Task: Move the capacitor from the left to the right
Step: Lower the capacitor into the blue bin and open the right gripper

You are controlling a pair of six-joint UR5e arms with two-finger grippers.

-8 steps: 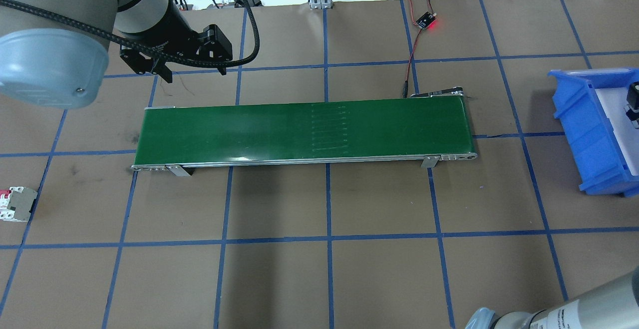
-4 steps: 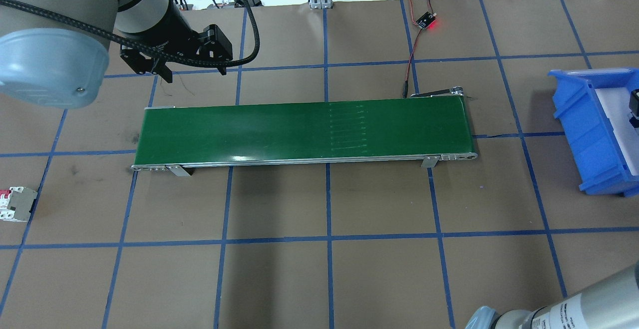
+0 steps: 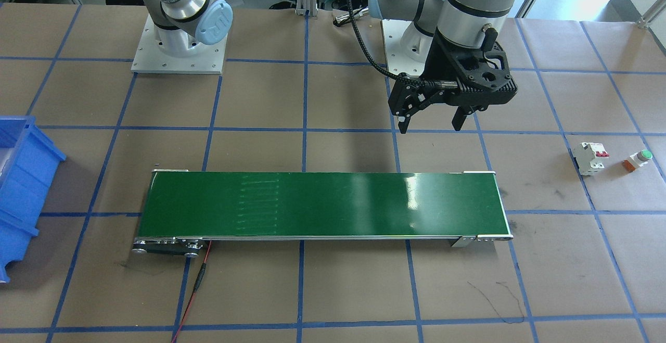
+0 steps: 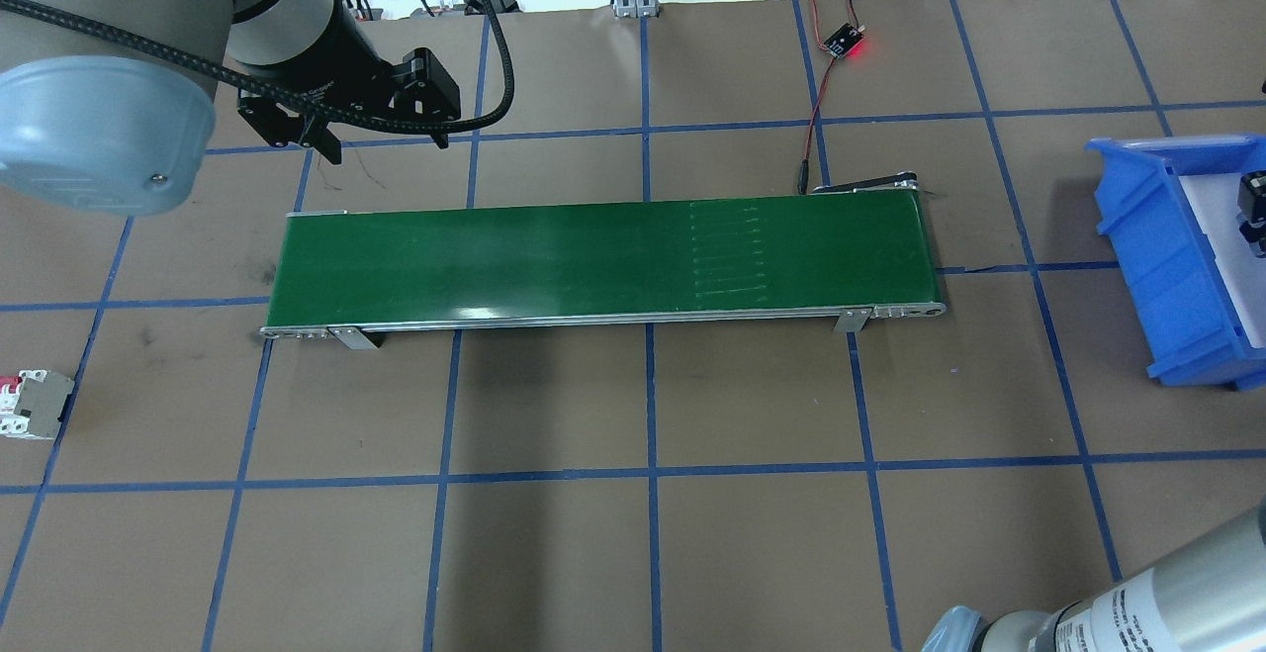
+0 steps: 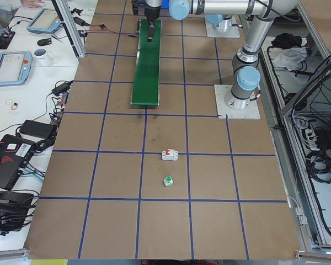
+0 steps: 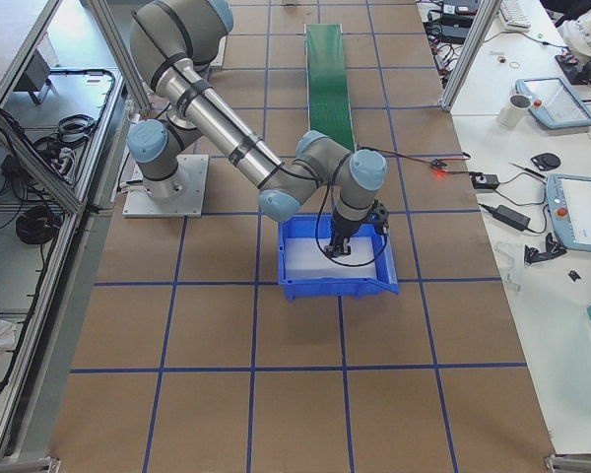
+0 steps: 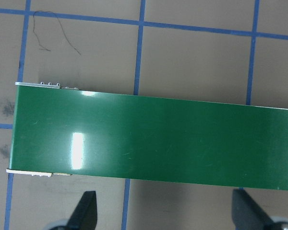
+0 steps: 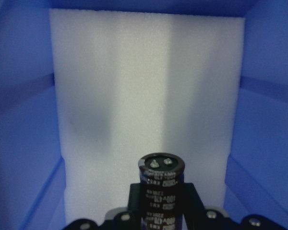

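Observation:
The capacitor point(image 8: 161, 184), a stubby black cylinder with light print and silvery terminals, sits between the fingers of my right gripper point(image 8: 161, 215), which is shut on it. It hangs over the white foam floor of the blue bin point(image 8: 19, 120). The right gripper also shows inside the bin in the exterior right view point(image 6: 339, 246) and at the edge of the overhead view point(image 4: 1252, 209). My left gripper point(image 4: 383, 142) is open and empty, above the table behind the left end of the green conveyor belt point(image 4: 593, 261); it also shows in the front-facing view point(image 3: 431, 124).
A white circuit breaker point(image 3: 590, 158) with red switches and a green-capped push button point(image 3: 639, 159) lie on the table on my left. A red-lit sensor board point(image 4: 846, 41) with wires sits behind the belt. The blue bin point(image 4: 1157, 256) stands off the belt's right end.
The faint comb-like marking on the belt has travelled to the right, so the belt is running. The left gripper stays put and open; the right forearm has shifted slightly.

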